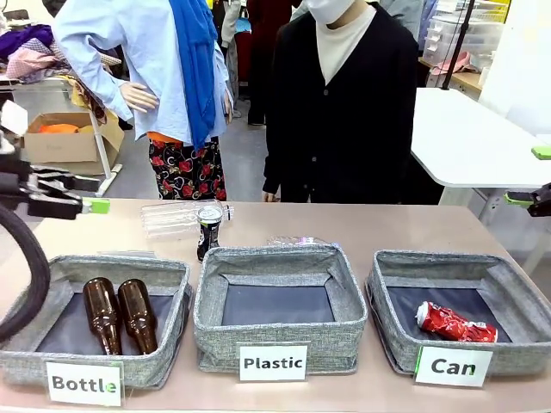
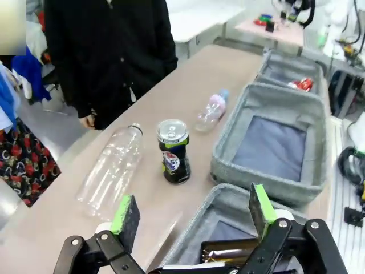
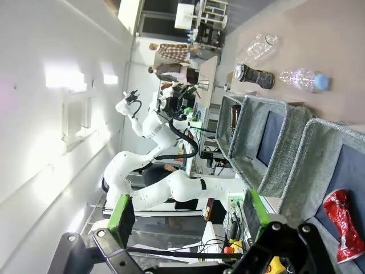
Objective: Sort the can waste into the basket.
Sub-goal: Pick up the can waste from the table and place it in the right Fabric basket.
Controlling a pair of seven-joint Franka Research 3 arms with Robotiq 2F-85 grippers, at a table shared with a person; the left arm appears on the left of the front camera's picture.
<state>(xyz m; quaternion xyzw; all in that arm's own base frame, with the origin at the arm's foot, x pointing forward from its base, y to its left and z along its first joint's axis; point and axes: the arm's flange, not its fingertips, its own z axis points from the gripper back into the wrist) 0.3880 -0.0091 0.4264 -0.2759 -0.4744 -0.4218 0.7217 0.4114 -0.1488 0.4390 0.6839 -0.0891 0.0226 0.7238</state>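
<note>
Black can point(image 1: 209, 229) upright; red can point(image 1: 455, 323) sideways in basket point(image 1: 448, 259)

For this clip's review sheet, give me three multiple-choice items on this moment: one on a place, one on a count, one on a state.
1. Where does the crushed red can lie?
A. in the Can basket
B. in the Plastic basket
C. in a person's hand

2. How many brown bottles lie in the Bottle basket?
A. one
B. two
C. three

3. How is the black can?
A. standing upright
B. tipped on its side
C. held in a tool

Key:
1 A, it rests on that basket's dark floor.
2 B, two lie side by side.
3 A, its silver top faces up.
</note>
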